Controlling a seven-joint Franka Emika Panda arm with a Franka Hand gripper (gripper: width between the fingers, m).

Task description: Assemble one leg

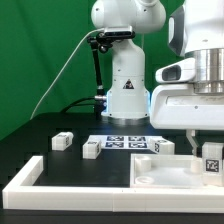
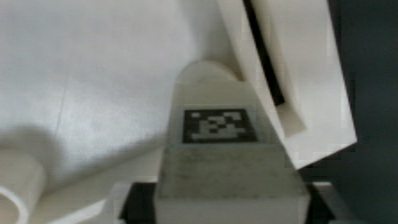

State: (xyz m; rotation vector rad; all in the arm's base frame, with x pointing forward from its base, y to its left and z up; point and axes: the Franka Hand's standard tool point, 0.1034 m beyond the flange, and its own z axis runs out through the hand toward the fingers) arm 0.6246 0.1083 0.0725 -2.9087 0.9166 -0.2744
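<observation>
My gripper (image 1: 206, 147) is shut on a leg (image 1: 212, 158), a stubby white block with a black-and-white tag. It holds the leg upright over the large flat white panel (image 1: 165, 172), near the corner on the exterior view's right. In the wrist view the leg (image 2: 217, 130) fills the space between the dark fingers (image 2: 143, 203), with the gripper (image 2: 228, 206) closed on its sides. The panel (image 2: 98, 80) lies below, and its edge runs past the leg's tip. Whether the leg touches the panel is hidden.
Three loose legs lie on the black table: one (image 1: 62, 141), a second (image 1: 91, 149) and a third (image 1: 163, 147). The marker board (image 1: 125, 143) lies behind them. A long white border rail (image 1: 28, 176) frames the front. The robot base (image 1: 125, 95) stands at the back.
</observation>
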